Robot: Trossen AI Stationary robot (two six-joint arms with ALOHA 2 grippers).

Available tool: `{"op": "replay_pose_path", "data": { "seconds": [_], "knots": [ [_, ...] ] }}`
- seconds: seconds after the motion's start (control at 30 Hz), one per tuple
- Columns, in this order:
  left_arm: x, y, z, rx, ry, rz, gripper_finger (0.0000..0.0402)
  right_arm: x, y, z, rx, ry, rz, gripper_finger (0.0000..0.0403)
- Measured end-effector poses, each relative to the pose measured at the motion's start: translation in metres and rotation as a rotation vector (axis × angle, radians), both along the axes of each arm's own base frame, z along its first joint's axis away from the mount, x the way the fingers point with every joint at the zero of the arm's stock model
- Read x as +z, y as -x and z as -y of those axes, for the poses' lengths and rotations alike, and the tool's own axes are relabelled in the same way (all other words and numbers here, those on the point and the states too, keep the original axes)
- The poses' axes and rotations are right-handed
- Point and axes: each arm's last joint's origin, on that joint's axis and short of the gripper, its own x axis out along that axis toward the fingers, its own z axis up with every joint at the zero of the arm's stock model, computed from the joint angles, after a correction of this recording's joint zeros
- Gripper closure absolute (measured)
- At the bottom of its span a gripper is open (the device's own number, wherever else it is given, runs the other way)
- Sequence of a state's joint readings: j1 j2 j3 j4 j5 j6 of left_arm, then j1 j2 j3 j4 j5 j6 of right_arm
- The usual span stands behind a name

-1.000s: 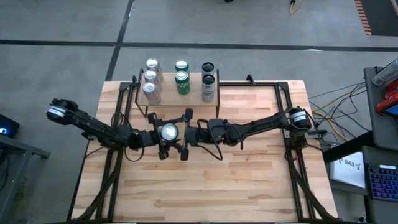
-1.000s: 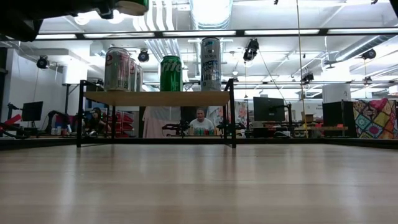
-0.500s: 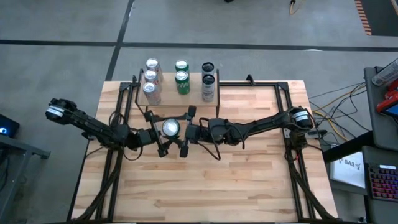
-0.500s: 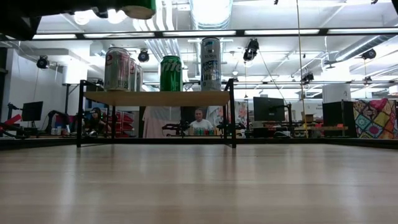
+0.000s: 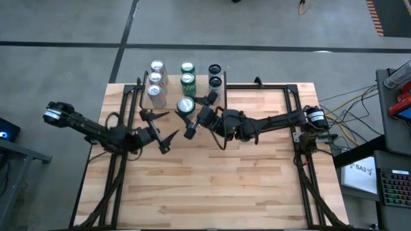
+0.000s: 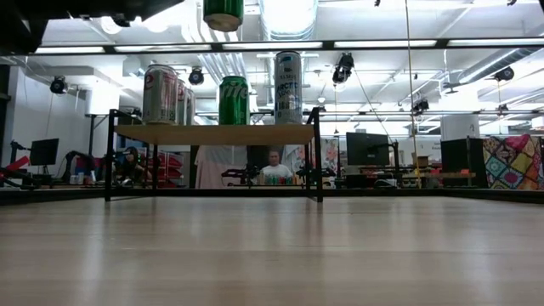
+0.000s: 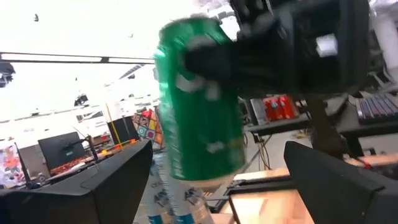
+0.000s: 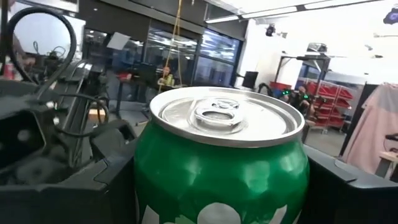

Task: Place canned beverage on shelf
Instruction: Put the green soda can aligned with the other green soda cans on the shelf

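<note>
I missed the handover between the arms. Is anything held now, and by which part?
The right gripper holds the green can by its side wall, jaws across the body, top left free. The left gripper is open and holds nothing.

Right gripper (image 5: 190, 119) extends across the table's middle toward the left arm, jaws clamped on a can (image 5: 186, 105), while left gripper (image 5: 160, 125) sits just beside it with jaws spread, holding nothing.

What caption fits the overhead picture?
Right claw carries a green can toward the shelf; the left claw hangs open nearby.
</note>
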State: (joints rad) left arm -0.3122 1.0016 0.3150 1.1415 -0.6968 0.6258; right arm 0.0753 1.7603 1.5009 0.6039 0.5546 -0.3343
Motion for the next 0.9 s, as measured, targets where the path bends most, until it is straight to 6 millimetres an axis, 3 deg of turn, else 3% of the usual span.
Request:
{"op": "replay_pose_path", "data": {
  "seconds": [0.2, 0.4, 0.73, 0.9],
  "knots": [
    [0.008, 0.024, -0.007, -0.025, 0.030, -0.003, 0.0062, -0.011, -0.001, 0.021, -0.018, -0.091, -0.011, 0.0116],
    [0.022, 0.045, -0.011, -0.194, 0.081, 0.039, 0.0075, -0.033, -0.005, 0.051, -0.076, -0.235, -0.006, 0.0116],
    [0.038, 0.075, -0.019, -0.300, 0.180, 0.056, 0.0080, -0.077, -0.024, 0.055, -0.136, -0.349, -0.014, 0.0116],
    [0.042, 0.087, -0.023, -0.304, 0.196, 0.104, 0.0080, -0.081, -0.025, 0.057, -0.222, -0.364, 0.020, 0.0116]
  ]
}}
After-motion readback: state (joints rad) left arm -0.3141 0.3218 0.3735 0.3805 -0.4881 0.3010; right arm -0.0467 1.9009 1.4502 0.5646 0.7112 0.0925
